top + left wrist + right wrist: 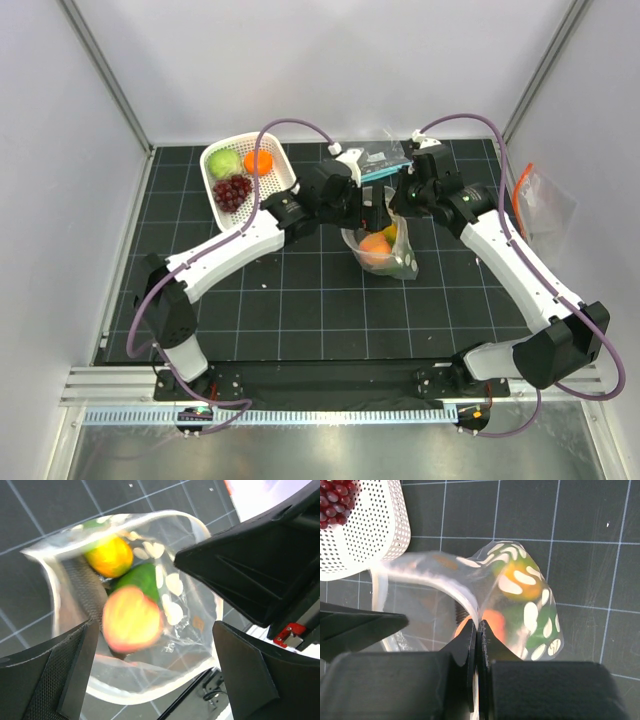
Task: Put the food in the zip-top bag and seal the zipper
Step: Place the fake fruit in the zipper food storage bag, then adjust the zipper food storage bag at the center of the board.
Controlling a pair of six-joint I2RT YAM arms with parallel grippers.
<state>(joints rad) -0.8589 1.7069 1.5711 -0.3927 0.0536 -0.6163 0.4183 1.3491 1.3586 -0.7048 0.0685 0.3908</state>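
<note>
The clear, white-dotted zip-top bag (405,262) stands right of the white perforated basket (288,176), holding toy fruits (376,246). In the left wrist view, the left gripper (154,627) gapes above the bag's mouth. In the right wrist view, the right gripper (477,627) pinches the bag's rim.

No legible txt, brands or nos. anywhere. White ovals on zip-top bag (530,610): pattern only (not lettering). Dark print on teal-strip bag (383,158) too small to read.

One overhead, two wrist views.
Top camera looks down from behind the arm bases (185,360); both wrist cameras face down, close over the same clear white-dotted plastic bag (404,264) seen centrally from above.
</note>
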